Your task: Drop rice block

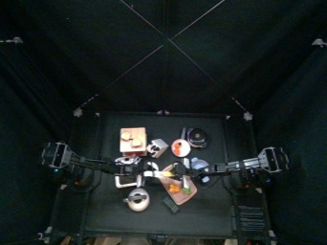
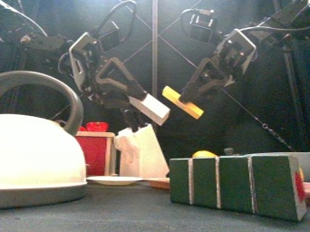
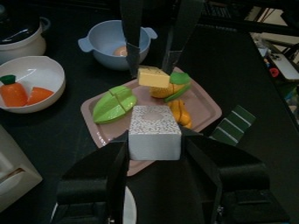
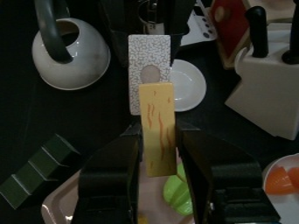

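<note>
Clutter fills the small table (image 1: 96, 206) in the top view, where both grippers blur into the toys at its middle. From the front, the left gripper (image 2: 143, 100) pinches a white speckled rice block (image 2: 151, 109) in the air, beside a yellow slab (image 2: 184, 102) clamped by the right gripper (image 2: 194, 95); a kettle (image 2: 36, 159) looms near. The left wrist view shows the block above a pink tray (image 3: 201, 112). The right wrist view shows slab and block end to end.
</note>
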You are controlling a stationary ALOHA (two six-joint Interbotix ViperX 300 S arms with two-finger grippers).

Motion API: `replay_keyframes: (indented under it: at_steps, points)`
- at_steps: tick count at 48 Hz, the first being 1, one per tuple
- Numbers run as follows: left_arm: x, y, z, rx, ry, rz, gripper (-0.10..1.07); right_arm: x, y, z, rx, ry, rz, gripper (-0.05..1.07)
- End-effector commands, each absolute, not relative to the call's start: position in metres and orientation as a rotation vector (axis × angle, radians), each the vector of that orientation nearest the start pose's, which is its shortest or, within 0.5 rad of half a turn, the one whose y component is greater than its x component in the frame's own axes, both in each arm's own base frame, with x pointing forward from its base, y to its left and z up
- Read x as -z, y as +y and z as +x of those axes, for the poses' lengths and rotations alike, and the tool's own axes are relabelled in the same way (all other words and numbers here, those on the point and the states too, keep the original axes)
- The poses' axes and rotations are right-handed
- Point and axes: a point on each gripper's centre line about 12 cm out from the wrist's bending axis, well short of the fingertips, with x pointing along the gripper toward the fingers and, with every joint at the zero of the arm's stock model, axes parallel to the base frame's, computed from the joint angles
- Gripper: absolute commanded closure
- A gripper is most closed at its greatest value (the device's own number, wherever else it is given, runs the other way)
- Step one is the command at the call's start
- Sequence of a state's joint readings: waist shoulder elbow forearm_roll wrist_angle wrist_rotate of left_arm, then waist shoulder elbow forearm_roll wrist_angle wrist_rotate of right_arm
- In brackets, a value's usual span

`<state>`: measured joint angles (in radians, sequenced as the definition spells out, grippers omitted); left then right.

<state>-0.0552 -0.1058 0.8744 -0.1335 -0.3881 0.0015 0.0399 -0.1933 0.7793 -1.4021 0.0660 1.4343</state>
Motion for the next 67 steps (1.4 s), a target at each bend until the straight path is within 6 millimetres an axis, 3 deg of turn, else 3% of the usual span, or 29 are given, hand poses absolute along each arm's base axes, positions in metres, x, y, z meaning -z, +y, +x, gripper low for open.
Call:
replay_keyframes:
  at_steps: [1, 15, 26, 51, 67]
  points:
    - [-0.189, -0.015, 0.354, -0.013, 0.351, -0.101, 0.32, -0.215, 0.006, 0.348, 0.034, 0.556, 0.006, 0.43]
    - [-0.171, -0.02, 0.343, -0.005, 0.411, -0.104, 0.32, -0.213, 0.006, 0.348, 0.037, 0.559, 0.009, 0.43]
    - [-0.153, -0.035, 0.339, 0.034, 0.498, -0.096, 0.32, -0.213, 0.006, 0.348, 0.037, 0.561, 0.009, 0.43]
    - [-0.121, -0.039, 0.359, 0.032, 0.616, -0.089, 0.32, -0.213, 0.006, 0.35, 0.037, 0.561, 0.009, 0.43]
    - [-0.112, -0.038, 0.355, 0.02, 0.704, -0.112, 0.3, -0.214, 0.006, 0.35, 0.037, 0.559, 0.009, 0.43]
